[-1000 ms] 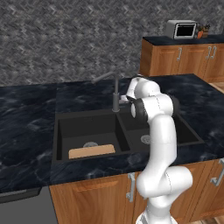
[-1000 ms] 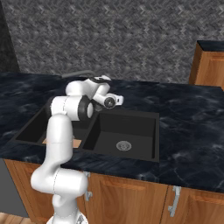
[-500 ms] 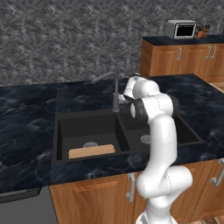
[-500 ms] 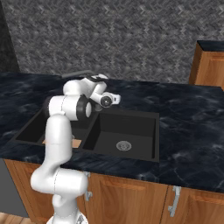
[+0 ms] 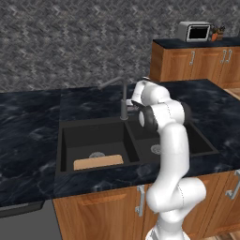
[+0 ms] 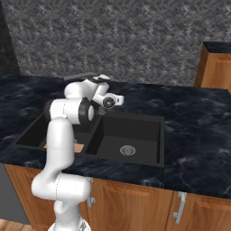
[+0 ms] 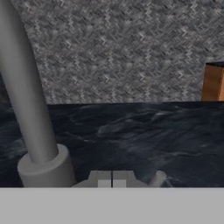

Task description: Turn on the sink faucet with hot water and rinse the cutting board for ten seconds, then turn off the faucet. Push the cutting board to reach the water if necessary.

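My two-finger pincer, tips pressed together on nothing, sits just right of the dark grey upright faucet post, while the tan wooden cutting board lies in the left basin.

The sink is matte black, set in a black counter veined with pale marbling. The board is light tan and the faucet dark grey. The wall has a grey herringbone pattern above orange-brown wood cabinets.
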You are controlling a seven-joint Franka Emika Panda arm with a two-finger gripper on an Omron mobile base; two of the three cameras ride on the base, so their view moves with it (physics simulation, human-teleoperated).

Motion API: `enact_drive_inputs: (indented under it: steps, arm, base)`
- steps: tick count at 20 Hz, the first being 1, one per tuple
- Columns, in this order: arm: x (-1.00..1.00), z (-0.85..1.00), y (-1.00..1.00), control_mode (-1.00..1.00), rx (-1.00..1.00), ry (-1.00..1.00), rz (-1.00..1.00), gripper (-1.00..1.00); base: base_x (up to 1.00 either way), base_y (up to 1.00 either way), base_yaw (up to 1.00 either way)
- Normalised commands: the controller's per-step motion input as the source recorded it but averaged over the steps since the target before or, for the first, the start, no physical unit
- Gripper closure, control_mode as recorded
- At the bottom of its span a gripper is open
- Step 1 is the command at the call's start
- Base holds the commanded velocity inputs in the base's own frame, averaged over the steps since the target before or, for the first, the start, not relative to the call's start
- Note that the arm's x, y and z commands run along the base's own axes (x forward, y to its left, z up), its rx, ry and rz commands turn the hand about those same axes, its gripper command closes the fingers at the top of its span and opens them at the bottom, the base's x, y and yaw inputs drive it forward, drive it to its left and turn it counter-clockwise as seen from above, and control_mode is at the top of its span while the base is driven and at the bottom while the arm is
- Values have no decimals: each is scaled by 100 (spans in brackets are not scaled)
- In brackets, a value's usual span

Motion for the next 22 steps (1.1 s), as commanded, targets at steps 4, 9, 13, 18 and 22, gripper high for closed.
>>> enact_drive_inputs:
  steps: [4,9,13,18,22]
  arm:
    - [20,0,-25,-100,0,0,0,100]
    - [6,0,-1,-100,0,0,0,100]
    - [0,-1,-3,-100,0,0,0,100]
    - [-9,-1,-14,-100,0,3,0,100]
    - [-8,-5,-17,-100,0,6,0,100]
  base:
    - [0,0,0]
    - [0,0,0]
    - [0,0,0]
    - [0,0,0]
    - [0,0,0]
